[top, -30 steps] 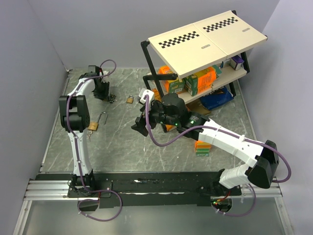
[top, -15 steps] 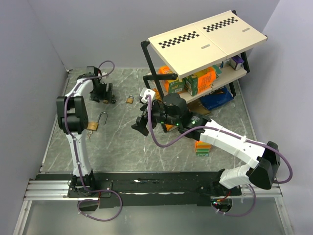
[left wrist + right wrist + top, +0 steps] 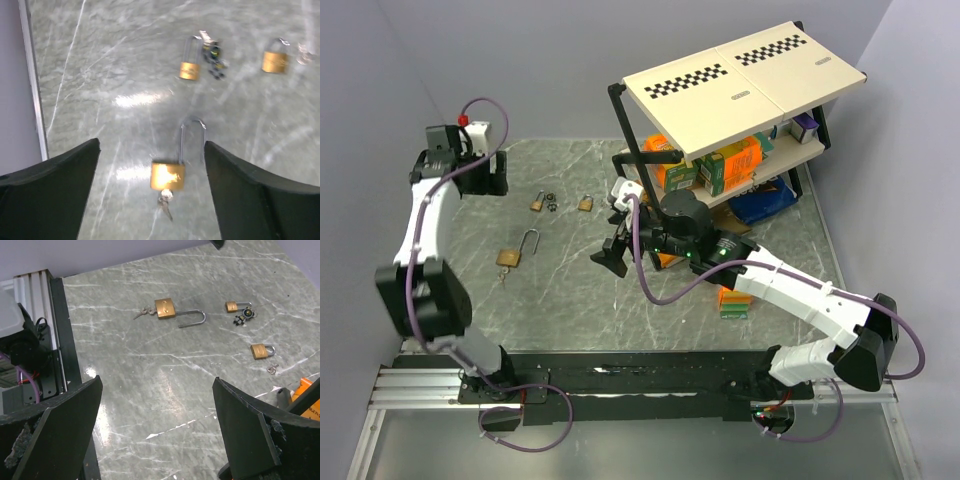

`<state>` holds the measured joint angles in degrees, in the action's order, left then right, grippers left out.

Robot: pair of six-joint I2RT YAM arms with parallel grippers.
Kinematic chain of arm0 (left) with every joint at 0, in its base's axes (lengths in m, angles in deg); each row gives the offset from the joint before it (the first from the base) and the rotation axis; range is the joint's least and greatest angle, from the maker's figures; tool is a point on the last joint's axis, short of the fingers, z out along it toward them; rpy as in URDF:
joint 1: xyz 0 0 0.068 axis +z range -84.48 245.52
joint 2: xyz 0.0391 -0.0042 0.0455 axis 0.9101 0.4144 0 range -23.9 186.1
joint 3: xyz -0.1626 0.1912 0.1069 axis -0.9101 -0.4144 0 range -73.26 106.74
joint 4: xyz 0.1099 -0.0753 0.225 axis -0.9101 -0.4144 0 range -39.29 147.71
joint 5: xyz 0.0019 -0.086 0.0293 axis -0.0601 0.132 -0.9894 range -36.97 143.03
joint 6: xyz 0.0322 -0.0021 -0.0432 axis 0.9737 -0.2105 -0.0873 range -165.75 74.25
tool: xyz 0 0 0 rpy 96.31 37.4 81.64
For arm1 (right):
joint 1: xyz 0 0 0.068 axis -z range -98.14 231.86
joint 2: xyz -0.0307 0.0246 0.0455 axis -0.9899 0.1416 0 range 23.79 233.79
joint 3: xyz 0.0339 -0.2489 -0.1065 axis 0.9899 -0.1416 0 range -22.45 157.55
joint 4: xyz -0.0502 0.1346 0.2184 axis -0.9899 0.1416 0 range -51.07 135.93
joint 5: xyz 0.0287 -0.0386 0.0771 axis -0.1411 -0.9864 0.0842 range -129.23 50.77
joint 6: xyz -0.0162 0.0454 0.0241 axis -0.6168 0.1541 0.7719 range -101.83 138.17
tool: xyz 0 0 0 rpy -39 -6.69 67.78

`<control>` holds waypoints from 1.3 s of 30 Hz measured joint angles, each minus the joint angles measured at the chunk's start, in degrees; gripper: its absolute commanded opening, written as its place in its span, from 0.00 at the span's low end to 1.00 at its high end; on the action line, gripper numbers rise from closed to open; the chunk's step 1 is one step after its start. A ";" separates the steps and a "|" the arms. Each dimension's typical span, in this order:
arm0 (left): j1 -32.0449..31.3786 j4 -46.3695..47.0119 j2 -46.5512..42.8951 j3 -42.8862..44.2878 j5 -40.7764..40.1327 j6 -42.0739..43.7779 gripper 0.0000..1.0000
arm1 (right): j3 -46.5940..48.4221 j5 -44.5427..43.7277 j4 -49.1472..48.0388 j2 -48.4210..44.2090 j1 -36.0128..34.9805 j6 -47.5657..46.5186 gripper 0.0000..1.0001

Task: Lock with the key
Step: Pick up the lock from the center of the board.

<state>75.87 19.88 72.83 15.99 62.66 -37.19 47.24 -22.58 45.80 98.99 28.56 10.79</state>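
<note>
1. Over the last second the left arm has swung away from the far-left cluster of locks and risen toward 10 o'clock of the table (image 3: pixel 650 310). The left pincer (image 3: pixel 487 182) has gone from part-closed to spread wide, with nothing between its fingers. The right arm has barely shifted.
2. The right pincer (image 3: pixel 613 228) hangs released over mid-table and holds nothing.
3. The large padlock (image 3: pixel 508 257) lies flat at 8 o'clock of the table centre, well apart from both pincers. Its shackle (image 3: pixel 532 238) is sprung open and points toward 1 o'clock. A key (image 3: pixel 504 272) sits in the keyway at the body's 6 o'clock end.
4. A small padlock (image 3: pixel 536 201) lies just beside a key bunch (image 3: pixel 551 203). A second small padlock (image 3: pixel 585 203) lies at 3 o'clock of them.
5. Handling, as a judgement:
   - The brass-coloured body and metal shackle look rigid, dense for their size and not fragile.
   - Both are smooth and likely to skate on the polished table.
   - The low flat body is best pinched across its narrow side edges.
   - The shackle then wants pressing home.
   - The thin key bow needs a fingertip-fine hold to turn it, and a loose grip may slip.
</note>
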 measured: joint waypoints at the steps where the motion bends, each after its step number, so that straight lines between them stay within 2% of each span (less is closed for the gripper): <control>1: -0.24 0.28 -3.06 -1.88 0.44 0.63 0.98 | 0.02 0.02 0.02 -0.09 0.04 0.04 1.00; 4: -0.83 -1.70 -7.96 -4.94 2.40 3.15 0.99 | 0.02 0.28 0.26 -0.09 0.35 0.52 1.00; 6: -0.90 -2.56 -7.85 -6.62 3.52 4.04 0.97 | 0.02 0.70 0.55 -0.09 1.05 1.27 1.00; 13: -0.20 -3.67 -5.31 -20.52 0.28 2.58 0.99 | 0.04 4.42 1.40 0.07 7.63 7.69 1.00; 19: -0.20 0.70 -2.03 -22.34 -4.04 1.27 0.93 | 0.04 6.80 1.38 0.09 8.81 8.61 1.00; 27: -0.20 4.68 3.93 -24.70 -6.14 -0.02 0.84 | 0.04 5.66 1.31 0.13 8.72 11.17 1.00; 39: -2.97 9.20 4.35 -27.39 -7.63 -2.10 0.78 | 0.04 7.93 1.31 0.39 8.72 10.45 1.00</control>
<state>72.89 29.08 77.18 -11.39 55.03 -39.29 47.28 -14.65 47.11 99.38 37.28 21.24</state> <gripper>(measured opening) 0.801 0.994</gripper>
